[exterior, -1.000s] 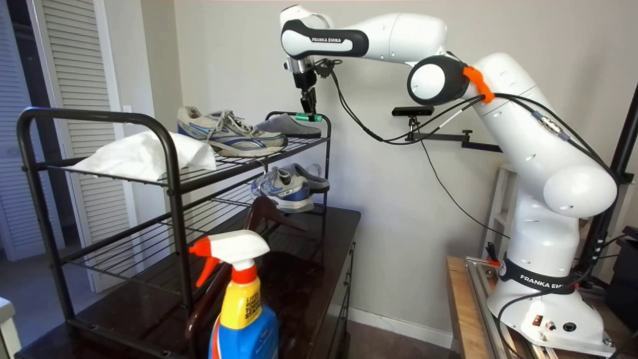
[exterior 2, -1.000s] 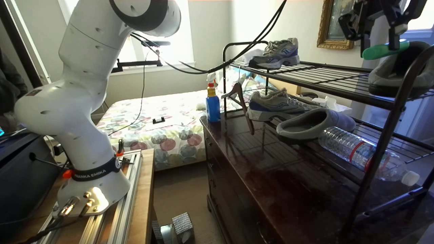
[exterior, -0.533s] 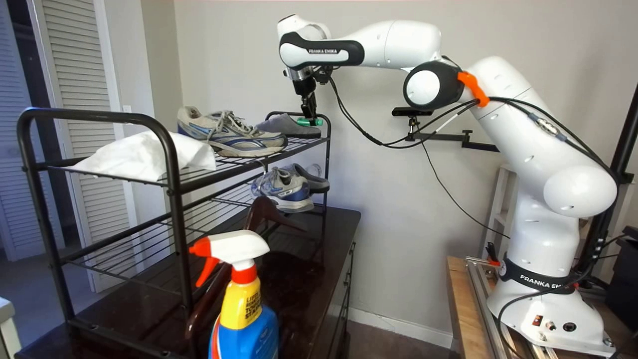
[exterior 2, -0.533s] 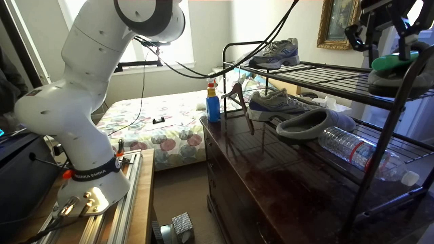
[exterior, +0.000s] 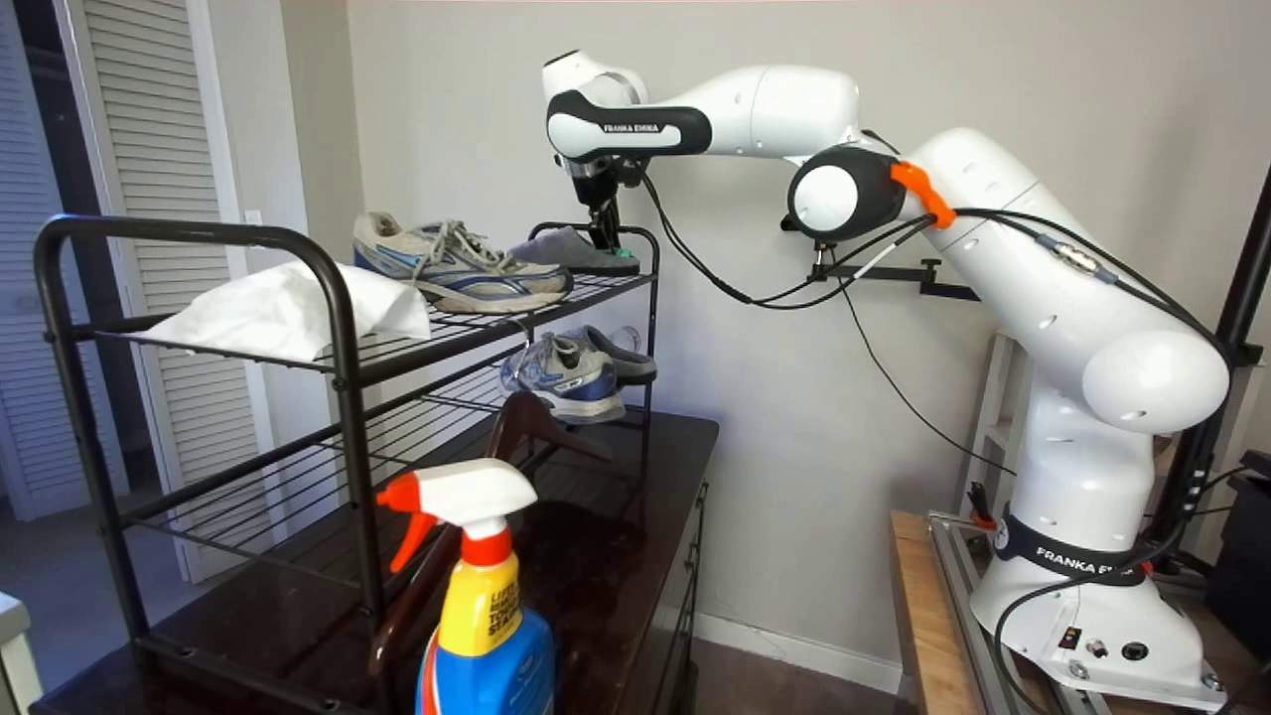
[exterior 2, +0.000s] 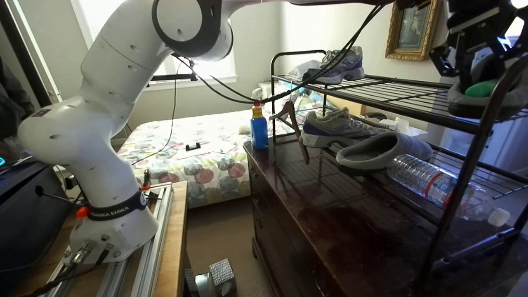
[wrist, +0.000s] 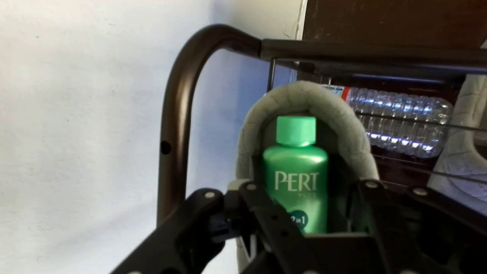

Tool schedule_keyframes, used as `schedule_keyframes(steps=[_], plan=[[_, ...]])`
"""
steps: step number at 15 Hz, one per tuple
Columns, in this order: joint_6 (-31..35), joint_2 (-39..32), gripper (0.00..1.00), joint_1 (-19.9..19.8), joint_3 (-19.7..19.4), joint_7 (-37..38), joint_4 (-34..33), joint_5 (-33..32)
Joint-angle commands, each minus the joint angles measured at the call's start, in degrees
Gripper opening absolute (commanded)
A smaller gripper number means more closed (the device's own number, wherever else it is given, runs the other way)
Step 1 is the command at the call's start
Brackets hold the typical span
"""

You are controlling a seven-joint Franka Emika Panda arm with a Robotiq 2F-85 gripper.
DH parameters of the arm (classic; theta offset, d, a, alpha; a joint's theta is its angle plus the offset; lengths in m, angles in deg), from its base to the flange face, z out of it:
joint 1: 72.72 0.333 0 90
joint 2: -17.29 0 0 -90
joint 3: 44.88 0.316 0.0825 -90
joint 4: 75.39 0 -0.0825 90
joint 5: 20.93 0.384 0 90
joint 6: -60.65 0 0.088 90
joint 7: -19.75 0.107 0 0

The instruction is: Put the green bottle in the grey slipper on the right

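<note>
The grey slipper (exterior: 571, 251) lies on the rack's upper shelf at its far end; it also shows in an exterior view (exterior 2: 463, 105) and in the wrist view (wrist: 304, 93). The small green bottle (wrist: 296, 167) is between my gripper's (wrist: 296, 179) fingers, cap toward the slipper's rounded end, within the opening. It also shows in both exterior views (exterior: 624, 252) (exterior 2: 482, 88), partly hidden by the slipper, finger and rack bar. My gripper (exterior: 608, 238) points down, its fingers close against both sides of the bottle. Whether the bottle touches the insole cannot be told.
The rack's curved end bar (wrist: 179, 125) rises beside the slipper, near the wall. A sneaker (exterior: 467, 268) and white cloth (exterior: 288, 308) share the shelf. The twin slipper (exterior 2: 367, 156) and a clear bottle (exterior 2: 445, 189) lie below. A spray bottle (exterior: 487, 596) stands on the dresser.
My gripper has moved down with the green bottle, from above the upper slipper into its opening. In an exterior view the bottle is now mostly hidden by the slipper's side.
</note>
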Motion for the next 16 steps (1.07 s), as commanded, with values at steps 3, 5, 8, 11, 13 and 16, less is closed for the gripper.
schedule_keyframes(steps=[3, 5, 8, 11, 13, 16], plan=[[-5.6, 0.5, 0.90, 0.9, 0.2, 2.5, -3.8, 1.0], [-7.9, 2.6, 1.00, 1.6, 0.6, 2.2, -4.1, 1.2], [-11.8, 6.2, 1.00, 2.5, 1.5, 2.5, -5.1, 2.3], [-16.8, 9.8, 1.00, 1.7, 3.4, 3.0, -5.9, 6.5], [-21.4, 11.8, 1.00, 0.4, 4.9, 2.9, -5.8, 11.4], [-20.7, 11.7, 1.00, 1.3, 3.8, 2.1, -5.6, 10.2]])
